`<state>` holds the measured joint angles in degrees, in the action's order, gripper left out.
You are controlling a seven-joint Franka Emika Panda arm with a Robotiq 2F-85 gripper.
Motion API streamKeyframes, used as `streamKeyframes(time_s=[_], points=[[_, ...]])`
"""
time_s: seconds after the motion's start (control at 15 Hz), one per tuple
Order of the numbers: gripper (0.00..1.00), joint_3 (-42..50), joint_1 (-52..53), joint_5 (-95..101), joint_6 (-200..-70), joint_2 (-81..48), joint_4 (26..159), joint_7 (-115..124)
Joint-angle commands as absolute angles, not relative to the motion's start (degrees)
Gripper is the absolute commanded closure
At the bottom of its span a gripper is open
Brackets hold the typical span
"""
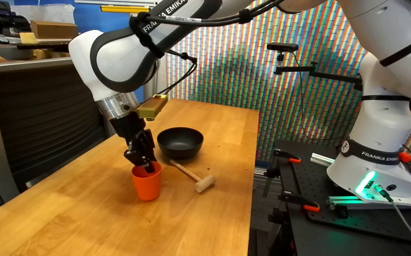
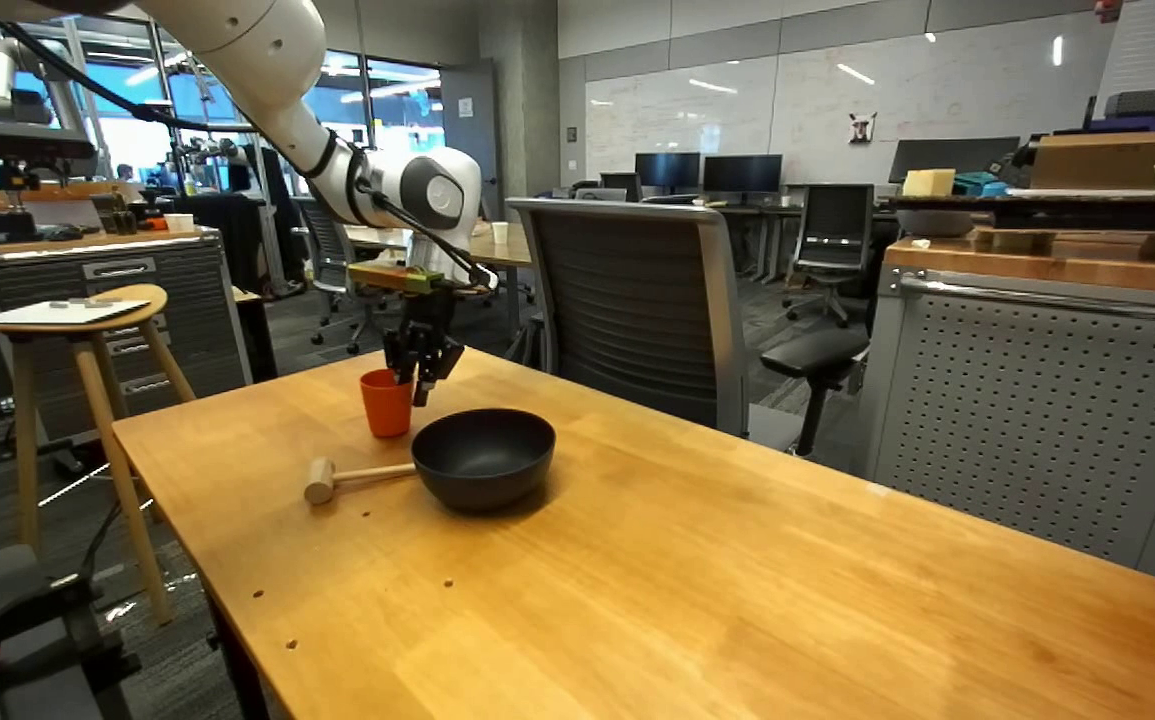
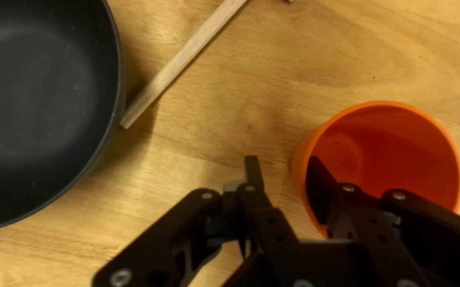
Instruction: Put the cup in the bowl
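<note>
Cup [image 1: 147, 186]: upright on the bench [image 1: 209, 220], near the bowl [image 2: 482, 490], outside it; one finger of the claw [image 3: 283, 162] inside, part of the rim hidden behind the claw in the wrist view. Claw: released, fingers parted astride the cup's wall, any contact hard to make out. Bowl: cut off in the wrist view, inner floor in sight; mallet [image 1: 204, 183] beside it, head mostly out of that frame.

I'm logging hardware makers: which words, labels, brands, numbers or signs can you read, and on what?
"FRANKA EMIKA": robot base's black band.
"FRA… EMIKA": robot's forearm, partly covered by black cable.
Too small or blurred to read: white cable label, faint whiteboard writing, door sheet.
None visible on the orange cup or black bowl.
</note>
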<state>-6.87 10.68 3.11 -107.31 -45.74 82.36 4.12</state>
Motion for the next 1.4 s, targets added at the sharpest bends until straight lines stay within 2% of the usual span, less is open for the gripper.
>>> streamKeyframes(time_s=[0.0,0.07,0.33,0.87,1.33], points=[[0.96,-6.9,10.6,1.3,-105.9,-46.0,81.1,3.3],[1.0,-6.9,10.4,1.1,-106.1,-45.2,81.8,3.2],[0.99,-5.6,9.8,1.5,-107.7,-38.4,87.0,4.8],[0.98,3.8,7.4,6.8,-109.1,-18.9,102.4,19.4],[0.98,4.8,3.4,6.4,-110.0,-18.2,109.7,22.5]])
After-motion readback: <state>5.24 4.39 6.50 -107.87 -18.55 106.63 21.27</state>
